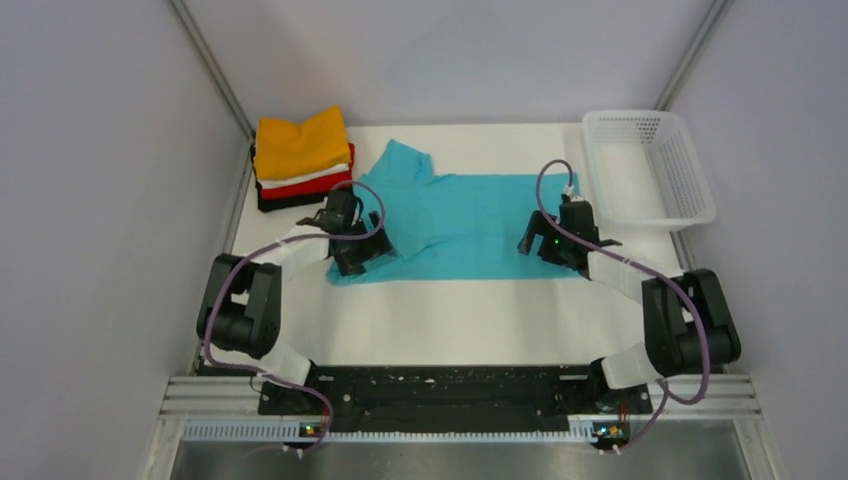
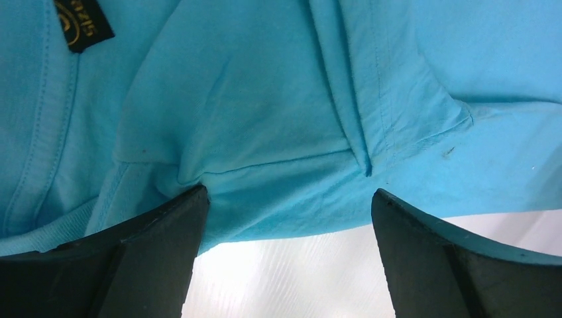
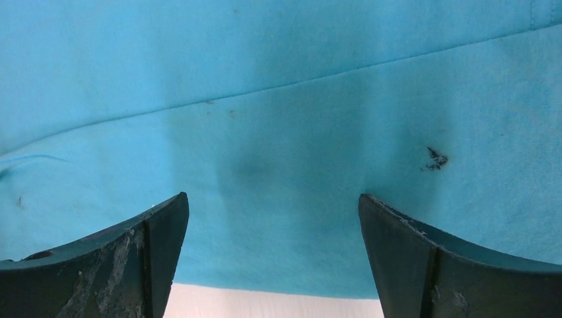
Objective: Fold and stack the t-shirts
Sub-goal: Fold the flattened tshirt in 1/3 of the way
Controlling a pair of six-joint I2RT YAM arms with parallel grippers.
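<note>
Where the white table (image 1: 450, 320) fills the middle of the top view, item one, a turquoise t-shirt (image 1: 470, 225), lies spread flat and sideways, its long edges running left to right. Its left portion is doubled over on itself and one sleeve (image 1: 405, 165) points toward the upper left. Item two, a stack of folded t-shirts (image 1: 300, 160), sits in the upper left corner of the table, just beside the turquoise sleeve: orange on top, then white, red and black at the bottom. Item three, a white perforated basket (image 1: 690, 180), stands at the upper right, apart from the shirt's right end. The left gripper (image 1: 358, 255) is low over the shirt's near left corner. In its wrist view the left gripper (image 2: 288, 193) has its jaws spread wide and clamps nothing; the left fingertip (image 2: 195, 199) meets a pucker in the folded cloth, and bare table shows below the hem between the fingers. A black label (image 2: 83, 23) with gold lettering shows at the upper left of that view. The right gripper (image 1: 548, 245) is over the shirt's near right part. In its wrist view the right gripper (image 3: 272, 199) likewise has its jaws wide apart and empty above smooth cloth, with a small dark speck (image 3: 435, 159) on the fabric at the right. Whether its fingertips touch the cloth cannot be told.
</note>
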